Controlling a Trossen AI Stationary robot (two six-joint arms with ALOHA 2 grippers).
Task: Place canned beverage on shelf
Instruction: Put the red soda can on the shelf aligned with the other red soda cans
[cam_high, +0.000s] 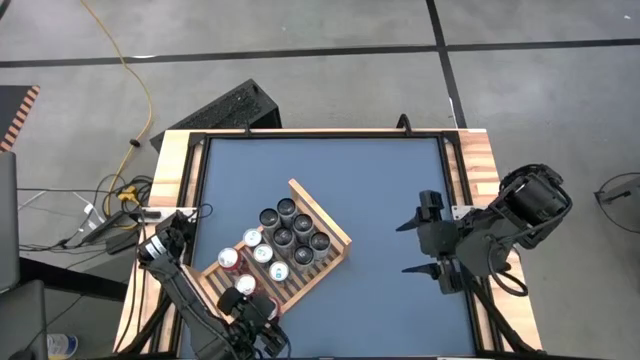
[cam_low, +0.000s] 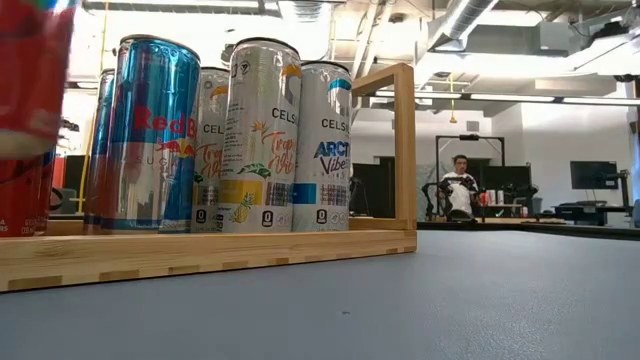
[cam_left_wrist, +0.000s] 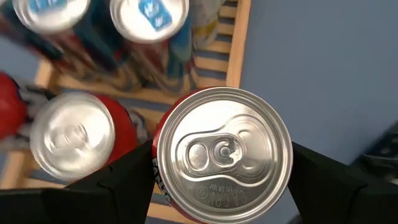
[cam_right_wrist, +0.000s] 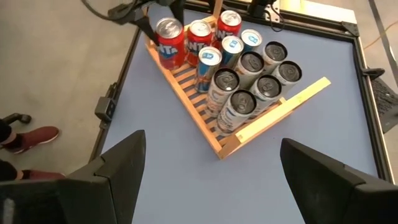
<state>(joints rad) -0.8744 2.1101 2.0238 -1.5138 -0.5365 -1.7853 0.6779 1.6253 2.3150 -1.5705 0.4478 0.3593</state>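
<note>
A red canned beverage (cam_left_wrist: 224, 152) with a silver top is over the near left corner of the light wooden slatted shelf (cam_high: 322, 218), and my left gripper (cam_high: 245, 300) is shut on it. It also shows in the right wrist view as the red can (cam_right_wrist: 169, 40). Several other cans stand upright on the shelf's slats (cam_right_wrist: 286, 102): dark and silver ones (cam_high: 292, 230) toward the raised end frame, red and blue ones (cam_high: 240, 255) toward the near left. To the shelf's right, my right gripper (cam_high: 405, 248) hangs open, high above the mat, with nothing in it. My left gripper pinches the red can's side wall (cam_left_wrist: 157, 177) between its two fingers (cam_left_wrist: 118, 183), on opposite sides just below the top rim. The fingers come from above, slanting down from the table's near left. The can is upright; its bottom is clear of the slats.
Another red can (cam_left_wrist: 71, 134) stands close beside the held one, with blue-topped cans (cam_left_wrist: 149, 15) just beyond. The blue mat (cam_high: 390, 180) lies bare to the right of the shelf and beyond it. In the low view a person (cam_low: 460, 190) sits far off in the room.
</note>
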